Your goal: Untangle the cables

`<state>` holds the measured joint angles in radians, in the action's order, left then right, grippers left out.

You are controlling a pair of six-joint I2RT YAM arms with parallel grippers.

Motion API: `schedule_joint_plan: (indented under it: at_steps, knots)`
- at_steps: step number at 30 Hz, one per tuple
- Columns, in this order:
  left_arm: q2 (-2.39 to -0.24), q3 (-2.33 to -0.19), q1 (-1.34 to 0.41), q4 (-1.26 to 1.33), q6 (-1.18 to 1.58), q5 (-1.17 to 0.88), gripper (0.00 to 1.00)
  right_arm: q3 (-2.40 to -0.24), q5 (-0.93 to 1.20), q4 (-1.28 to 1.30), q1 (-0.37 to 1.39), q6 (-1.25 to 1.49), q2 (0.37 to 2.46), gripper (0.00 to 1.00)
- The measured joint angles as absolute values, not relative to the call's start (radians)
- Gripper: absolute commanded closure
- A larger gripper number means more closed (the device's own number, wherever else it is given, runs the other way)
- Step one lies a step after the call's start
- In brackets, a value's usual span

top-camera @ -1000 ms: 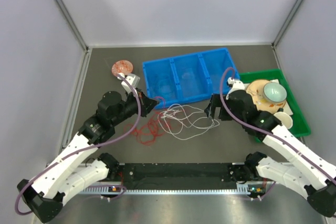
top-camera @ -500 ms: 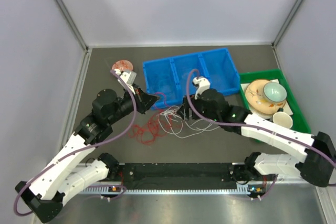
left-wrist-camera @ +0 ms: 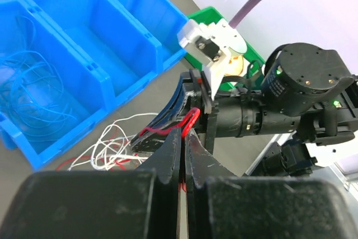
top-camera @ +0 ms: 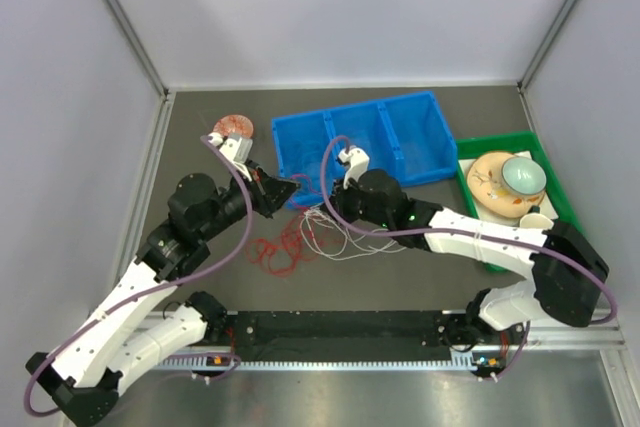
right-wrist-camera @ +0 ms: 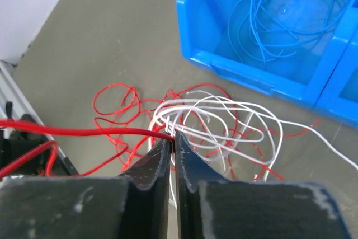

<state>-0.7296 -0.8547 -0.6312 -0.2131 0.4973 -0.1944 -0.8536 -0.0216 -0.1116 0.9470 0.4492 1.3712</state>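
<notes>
We see the left pincer (left-wrist-camera: 183, 134) closed on the thin red cable (right-wrist-camera: 84, 131); the right pincer (right-wrist-camera: 173, 145), also closed, seems to pinch it too, beside tangled thin white cable loops (right-wrist-camera: 193, 129) on the dark grey counter (right-wrist-camera: 100, 37).

1. The blue bin (left-wrist-camera: 126, 90) has three compartments, and a blue cable (left-wrist-camera: 31, 82) is coiled inside the leftmost one.
2. In front of the bin, the left gripper (left-wrist-camera: 183, 135) has its jaws pressed together on a red cable (left-wrist-camera: 193, 116), which makes a small loop above the tips.
3. White cables (left-wrist-camera: 112, 148) lie loose just in front of the bin.
4. To the right of the bin, the right arm (left-wrist-camera: 302, 82) points toward the red loop.
5. A green tray (left-wrist-camera: 210, 16) shows beyond the bin's right end.
</notes>
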Motion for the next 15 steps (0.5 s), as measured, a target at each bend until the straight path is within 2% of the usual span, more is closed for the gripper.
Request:
schedule_joint_plan:
  at_steps: [5, 15]
  knots:
    - [-0.69, -0.855, -0.631, -0.232, 0.46, -0.123, 1.0, -0.857, -0.078, -0.094, 0.948, 0.445, 1.32, 1.0]
    - [-0.659, -0.878, -0.645, -0.311, 0.398, 0.15, 1.0, -1.099, -0.202, 0.189, 0.96, 0.349, 0.859, 1.0]
